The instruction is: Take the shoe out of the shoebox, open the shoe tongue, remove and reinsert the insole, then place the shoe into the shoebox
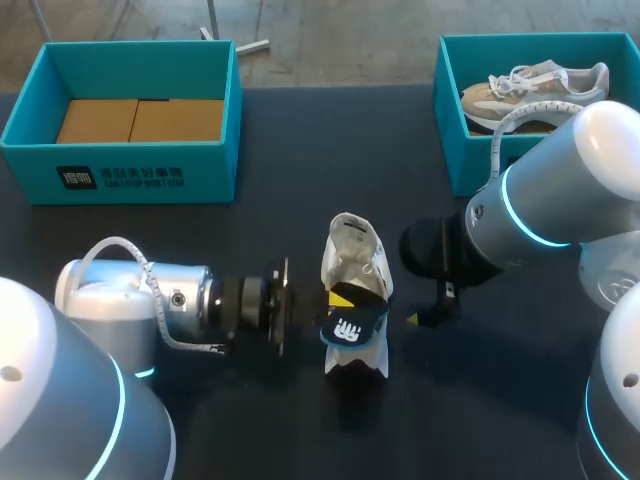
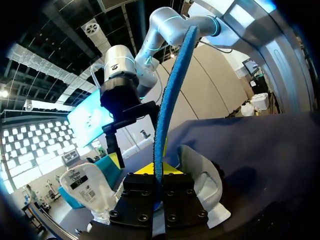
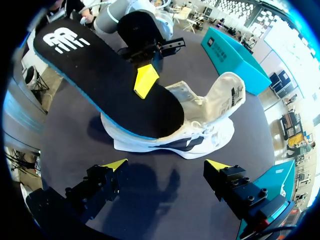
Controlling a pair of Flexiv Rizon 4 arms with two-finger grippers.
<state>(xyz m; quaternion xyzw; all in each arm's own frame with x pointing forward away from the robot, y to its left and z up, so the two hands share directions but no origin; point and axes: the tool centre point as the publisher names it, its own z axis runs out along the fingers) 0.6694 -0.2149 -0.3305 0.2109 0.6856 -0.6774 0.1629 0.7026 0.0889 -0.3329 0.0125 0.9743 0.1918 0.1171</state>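
left end effector (image 2: 159,175) clenched on insole (image 3: 107,82), its lower end in the shoe (image 1: 352,255) | shoe upright on worktop (image 1: 300,160), mid-table between both arms | right end effector (image 3: 166,165) released, just beside shoe

The left arm (image 1: 130,300) and right arm (image 1: 560,190) are smooth silver-white cylinders with glowing cyan rings at the joints, each trailed by a white braided cable (image 1: 120,241). Their wrists turn matte black, and the left gripper (image 2: 156,172) and right gripper (image 3: 167,165) have blocky black fingers (image 3: 240,192) (studded with small screws) tipped bright yellow.
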